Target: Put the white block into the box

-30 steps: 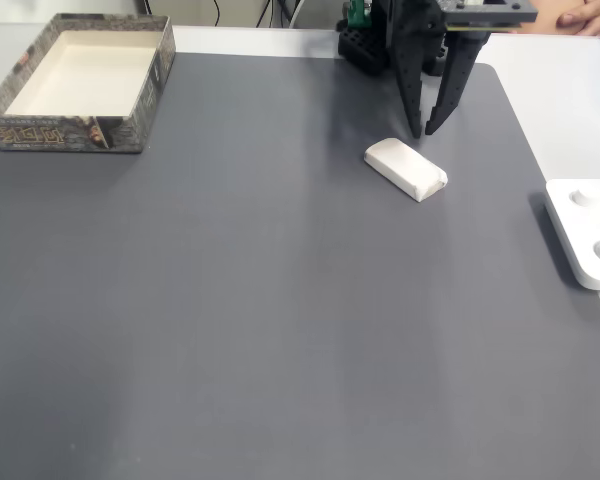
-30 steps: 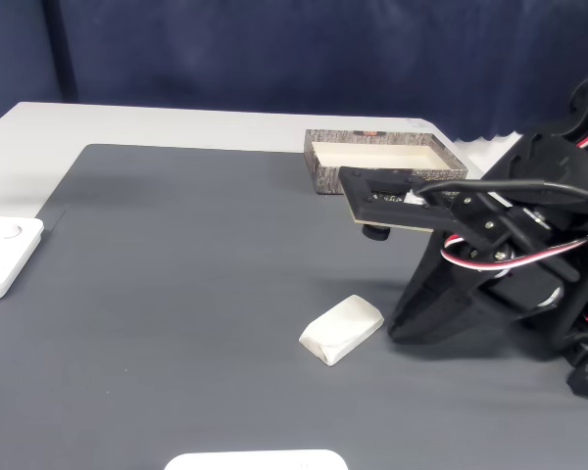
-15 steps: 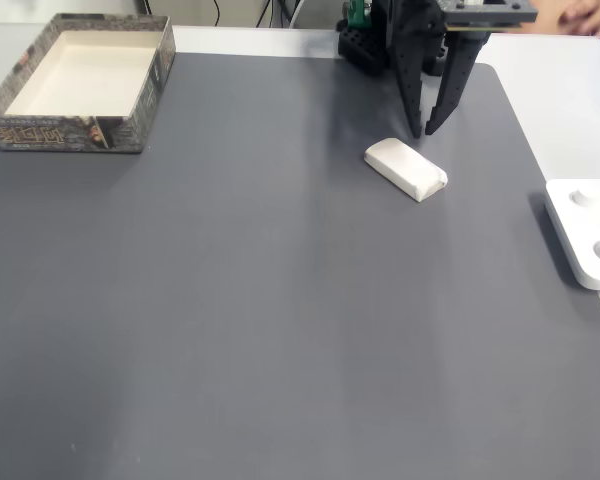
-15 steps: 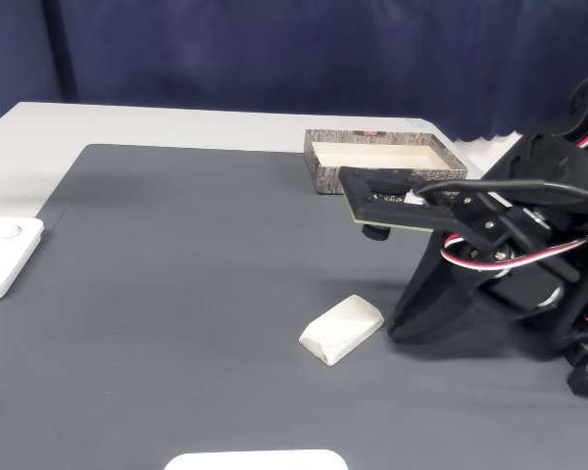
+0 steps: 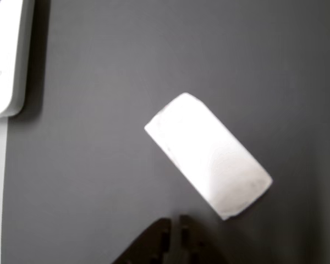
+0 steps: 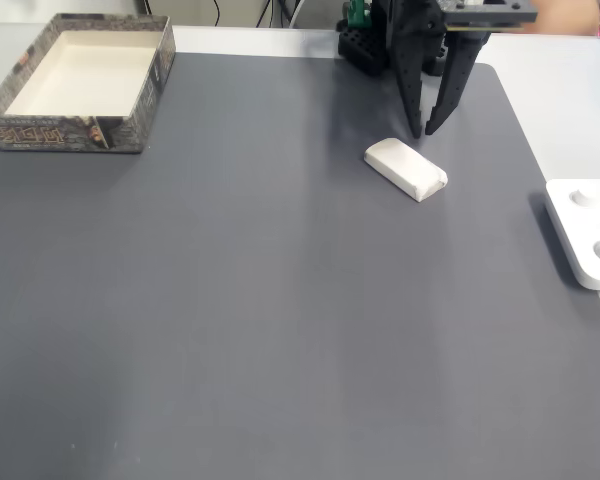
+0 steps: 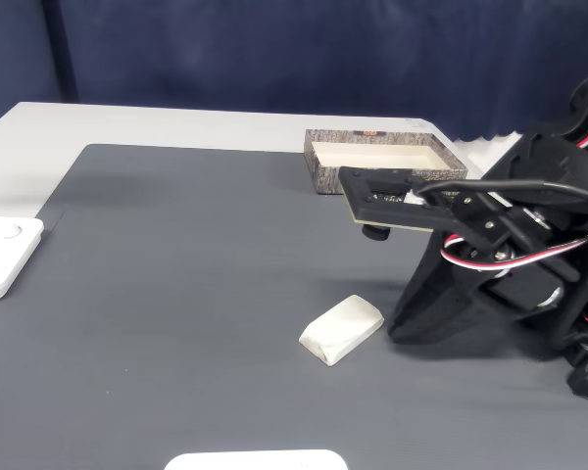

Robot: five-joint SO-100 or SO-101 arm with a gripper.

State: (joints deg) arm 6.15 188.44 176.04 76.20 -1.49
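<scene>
So the box (image 6: 80, 85) sits bare inside at the surface's far corner, white block (image 6: 406, 168) lies on the mat just beside my spread-apart pincer (image 6: 421, 131), tips cut off up close.

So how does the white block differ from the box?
The white block is a solid, rounded oblong; the box is an open, square-cornered tray. The block is plain white all over; the box has patterned brown walls. The block lies by the gripper; the box sits at the mat's far corner. Both rest on the mat.
</scene>
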